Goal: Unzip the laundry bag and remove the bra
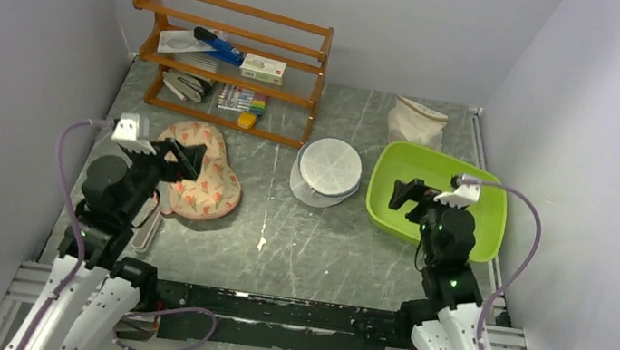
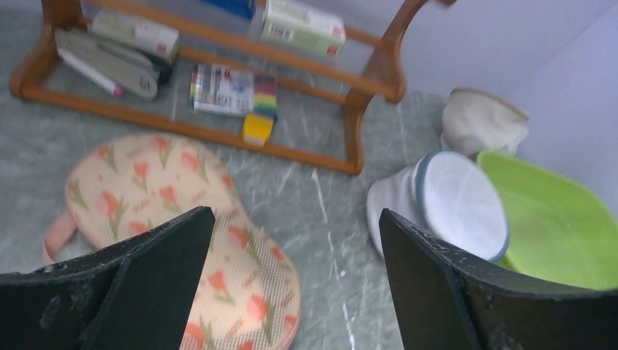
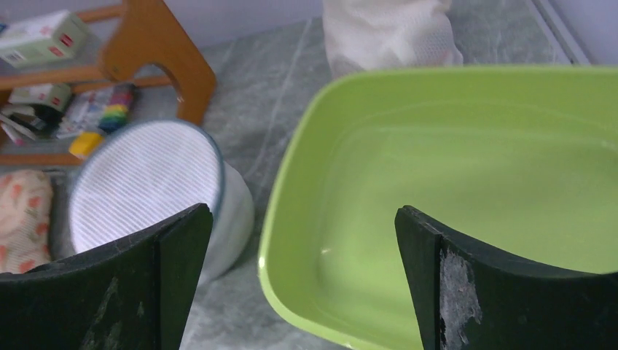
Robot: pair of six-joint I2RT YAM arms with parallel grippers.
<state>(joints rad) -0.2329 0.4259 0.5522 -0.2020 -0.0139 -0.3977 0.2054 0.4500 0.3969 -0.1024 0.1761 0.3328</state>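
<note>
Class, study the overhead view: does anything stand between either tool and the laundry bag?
The tub does. Its rim separates the bag from the open right tool. The left tool hangs over the floral pad, and the right tool hangs over the left edge of the tub.

Far left, wooden shelf rack (image 1: 230,63) holding a white box (image 1: 263,69), coloured marker pack (image 1: 242,98) and small yellow block (image 1: 247,120); near left, peach floral padded item (image 1: 201,173); right, lime-green basin (image 1: 393,173); far right, cream cloth sack (image 1: 417,120); all on grey marbled table (image 1: 278,244).
</note>
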